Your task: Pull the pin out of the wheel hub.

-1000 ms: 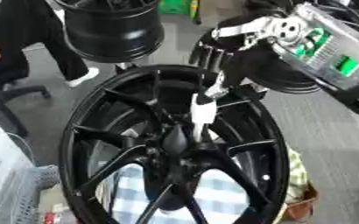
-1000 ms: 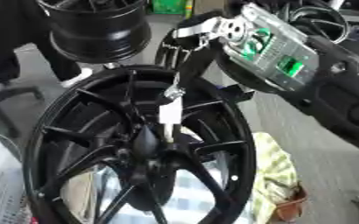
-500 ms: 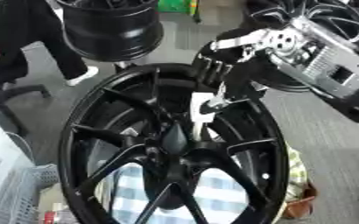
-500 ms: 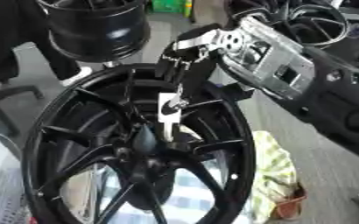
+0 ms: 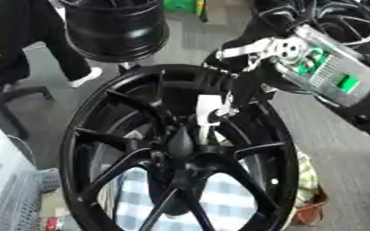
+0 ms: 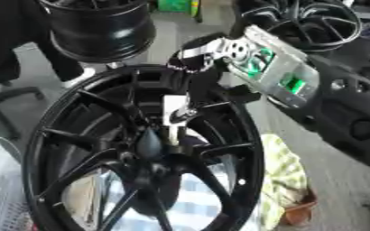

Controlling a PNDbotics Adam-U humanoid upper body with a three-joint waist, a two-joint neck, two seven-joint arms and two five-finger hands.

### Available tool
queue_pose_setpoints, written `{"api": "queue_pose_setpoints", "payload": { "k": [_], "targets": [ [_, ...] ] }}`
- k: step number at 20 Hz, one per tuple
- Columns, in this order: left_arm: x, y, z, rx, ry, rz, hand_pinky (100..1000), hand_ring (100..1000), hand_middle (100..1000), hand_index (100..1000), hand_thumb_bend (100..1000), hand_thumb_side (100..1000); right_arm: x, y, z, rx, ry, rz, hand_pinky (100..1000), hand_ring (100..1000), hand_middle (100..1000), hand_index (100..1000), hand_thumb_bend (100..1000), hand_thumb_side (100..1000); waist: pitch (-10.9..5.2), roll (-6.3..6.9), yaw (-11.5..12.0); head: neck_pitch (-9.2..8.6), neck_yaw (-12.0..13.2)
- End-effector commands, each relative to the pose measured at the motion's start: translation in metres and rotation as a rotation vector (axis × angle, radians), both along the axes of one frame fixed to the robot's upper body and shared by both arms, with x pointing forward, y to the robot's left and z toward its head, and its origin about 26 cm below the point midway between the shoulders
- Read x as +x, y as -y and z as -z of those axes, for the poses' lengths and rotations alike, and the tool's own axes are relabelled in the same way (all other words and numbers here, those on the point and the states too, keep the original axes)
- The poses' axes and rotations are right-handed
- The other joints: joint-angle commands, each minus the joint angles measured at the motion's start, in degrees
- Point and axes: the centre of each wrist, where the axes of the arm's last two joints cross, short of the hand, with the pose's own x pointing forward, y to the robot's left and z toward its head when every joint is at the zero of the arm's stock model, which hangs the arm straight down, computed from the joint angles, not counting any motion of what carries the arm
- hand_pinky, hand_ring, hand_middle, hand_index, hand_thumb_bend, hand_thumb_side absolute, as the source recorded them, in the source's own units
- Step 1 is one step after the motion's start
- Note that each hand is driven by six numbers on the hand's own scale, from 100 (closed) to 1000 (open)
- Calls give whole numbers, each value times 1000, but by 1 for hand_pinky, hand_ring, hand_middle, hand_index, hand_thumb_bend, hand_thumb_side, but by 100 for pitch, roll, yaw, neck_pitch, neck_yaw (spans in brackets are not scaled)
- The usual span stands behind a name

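Observation:
A large black spoked wheel hub [image 5: 76,135] fills the middle of both views. A white pin [image 5: 206,111] stands nearly upright just above and right of the hub's dark centre cone [image 5: 180,140], its lower end hidden among the spokes. My right hand [image 5: 234,85] comes down from the upper right, black fingers open above and behind the pin, only the thumb at its top. Its silver wrist plate with green lights [image 6: 259,67] lies behind it. My left hand shows in neither view.
A second black wheel [image 5: 113,27] stands at the back left, and more wheels [image 6: 314,22] at the back right. A blue checked cloth [image 5: 141,198] lies under the hub, a yellowish cloth [image 6: 279,171] to its right. A pale basket [image 5: 14,198] sits lower left.
My right hand has come down lower over the pin, and its forearm has swung further into view. The pin and the hub stay about where they were.

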Motion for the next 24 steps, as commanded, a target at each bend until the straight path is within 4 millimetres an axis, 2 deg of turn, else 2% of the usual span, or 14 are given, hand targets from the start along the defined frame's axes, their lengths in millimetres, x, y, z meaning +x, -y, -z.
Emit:
{"api": "queue_pose_setpoints", "payload": {
  "k": [1, 12, 24],
  "targets": [
    [-2, 1, -6, 8, 16, 1, 776, 763, 650, 816, 100, 589, 2, 2, -6, -27, -82, 46, 781, 758, 713, 796, 521, 100, -66, 46, 5, -86, -12],
    [-1, 1, -4, 2, 13, 2, 777, 763, 648, 817, 100, 599, 9, 3, 8, -27, -96, 50, 777, 745, 690, 763, 492, 100, -31, 49, 29, -117, -25],
    [-2, 1, -3, -8, 9, 2, 779, 764, 650, 817, 100, 606, 6, -1, 7, -35, -24, 65, 745, 653, 556, 653, 413, 100, -34, 45, 35, -129, -28]
  ]
}}
